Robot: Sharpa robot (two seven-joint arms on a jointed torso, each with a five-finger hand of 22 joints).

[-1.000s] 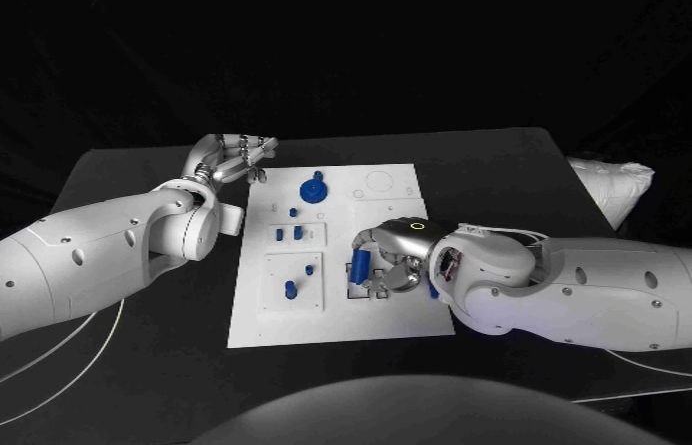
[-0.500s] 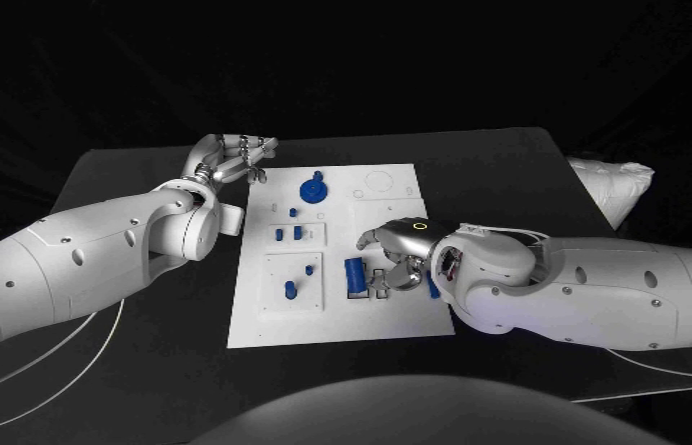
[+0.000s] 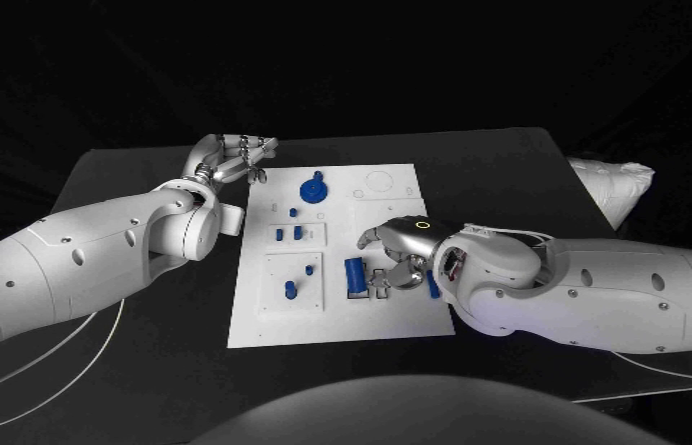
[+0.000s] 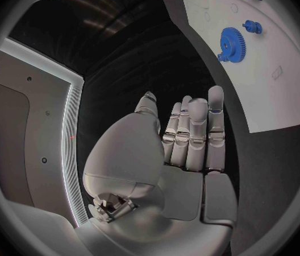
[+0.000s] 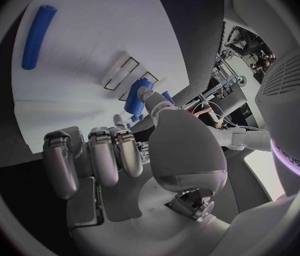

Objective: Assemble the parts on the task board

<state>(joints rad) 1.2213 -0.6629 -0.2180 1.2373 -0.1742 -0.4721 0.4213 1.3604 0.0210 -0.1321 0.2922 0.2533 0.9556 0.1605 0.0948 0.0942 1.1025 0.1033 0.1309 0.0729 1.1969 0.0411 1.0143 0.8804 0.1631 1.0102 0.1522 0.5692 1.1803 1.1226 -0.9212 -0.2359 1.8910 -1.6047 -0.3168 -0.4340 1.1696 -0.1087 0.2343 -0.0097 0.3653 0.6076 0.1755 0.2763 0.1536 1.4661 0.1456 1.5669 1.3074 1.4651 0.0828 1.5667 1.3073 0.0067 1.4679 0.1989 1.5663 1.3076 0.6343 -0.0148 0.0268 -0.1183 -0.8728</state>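
On the black table (image 3: 490, 160) lies one white task board (image 3: 339, 320), its long edges running away from the robot, bare table on both sides and beyond it. Blue parts on the board: one gear (image 3: 313, 187) near the far end, two small pegs (image 3: 289, 232) in a recessed panel at mid-board, two pieces (image 3: 297, 283) in the nearer left panel, one long cylinder (image 3: 353, 275) lying flat right of those. Left hand (image 3: 225, 161) sits off the board's far left corner, fingers straight and together, holding nothing; the left wrist view shows the same, with the gear beyond the fingertips (image 4: 216, 92). Right hand (image 3: 401, 260) is over the board's right edge, fingers curled; a blue part (image 5: 138, 96) lies loose on the board beside it. The cylinder lies right at the thumb tip.
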